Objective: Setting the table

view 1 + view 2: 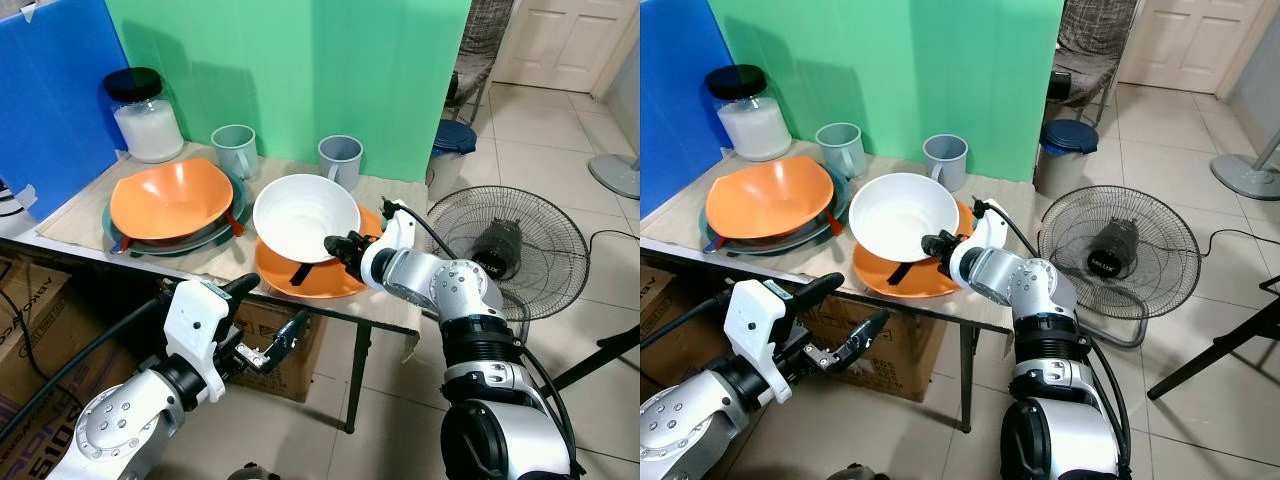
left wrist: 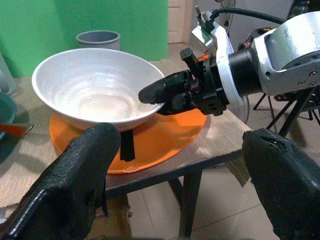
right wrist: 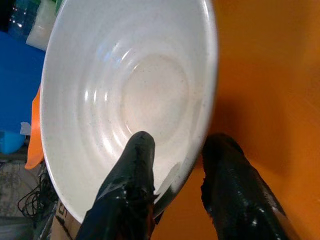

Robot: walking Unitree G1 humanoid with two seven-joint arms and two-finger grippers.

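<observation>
Right gripper (image 1: pixel 338 246) pinches the near rim of the white bowl (image 1: pixel 303 214): in the right wrist view one finger lies inside the bowl wall, the other outside and beneath it, rim between them. Bowl sits on the orange plate (image 1: pixel 300 277) near the table (image 1: pixel 400 313) front edge, tilted, its far rim raised and its mouth turned up and toward the robot's right. Round, so no long axis; what counts is where the rim is gripped, on the side facing the right arm. Bowl lies straight ahead of the right gripper, along the fingers' line, so any lift or slide pulls from that rim and the bowl's weight hangs off the far side. A black strip (image 1: pixel 303 272) lies on the plate under the bowl; cannot tell what it is. Left gripper (image 1: pixel 270 345) is held in front of the table edge, fingers spread wide, holding nothing, well apart from the bowl; right arm plainly nearer. Behind: orange bowl (image 1: pixel 170 198) stacked on dark plates (image 1: pixel 215 238), two grey mugs (image 1: pixel 235 149), lidded jar (image 1: pixel 143 116). Judgement: bowl pick-up off its plate is under way; a one-sided rim grip risks tipping.
</observation>
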